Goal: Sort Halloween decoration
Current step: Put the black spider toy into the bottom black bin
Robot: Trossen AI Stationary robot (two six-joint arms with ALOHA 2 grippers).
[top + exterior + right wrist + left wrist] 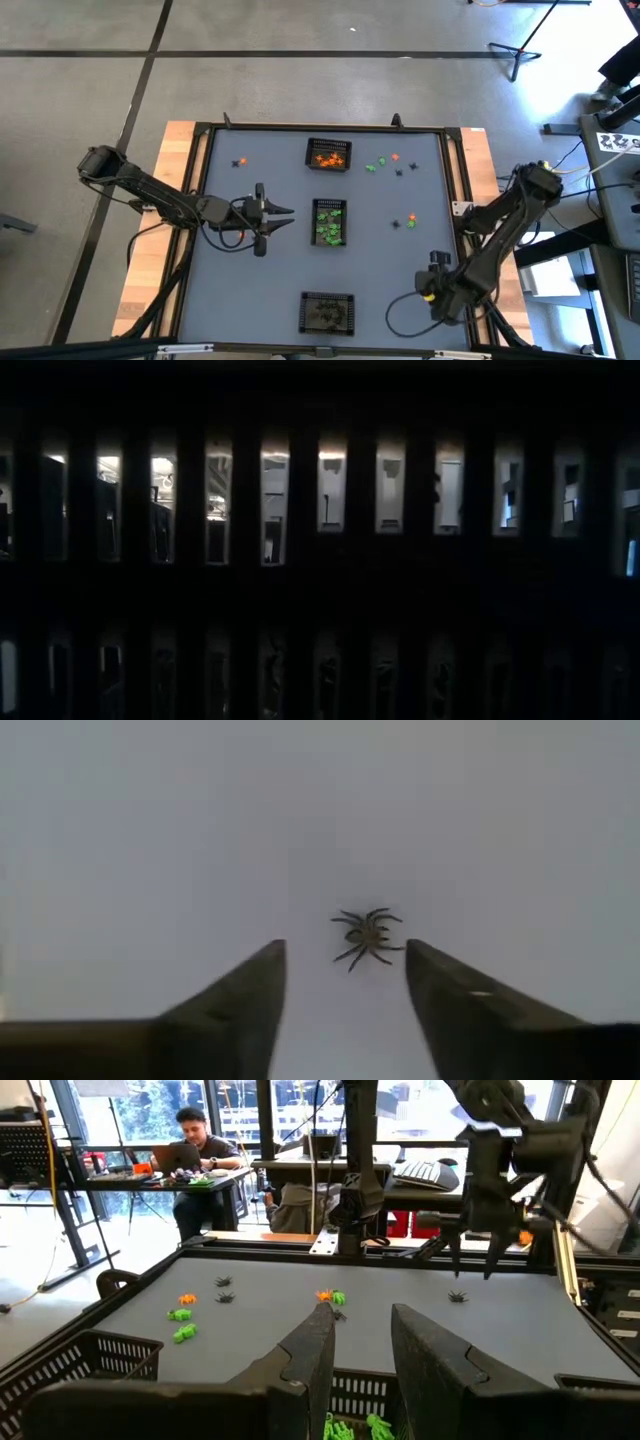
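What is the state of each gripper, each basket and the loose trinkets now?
basket of orange trinkets: upright, partly filled
basket of green trinkets: upright, partly filled
basket of black trinkets: upright, partly filled
loose trinkets: scattered, unsorted
left gripper: open, empty, beside the basket of green trinkets
right gripper: open, over a loose black spider

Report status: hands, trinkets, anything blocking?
Right hand open over black spider. Left hand empty beside green basket. Loose trinkets remain. Nothing blocking.

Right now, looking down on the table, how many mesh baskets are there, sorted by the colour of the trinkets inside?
Basket of orange trinkets: 1
Basket of green trinkets: 1
Basket of dark trinkets: 1
Total: 3 baskets
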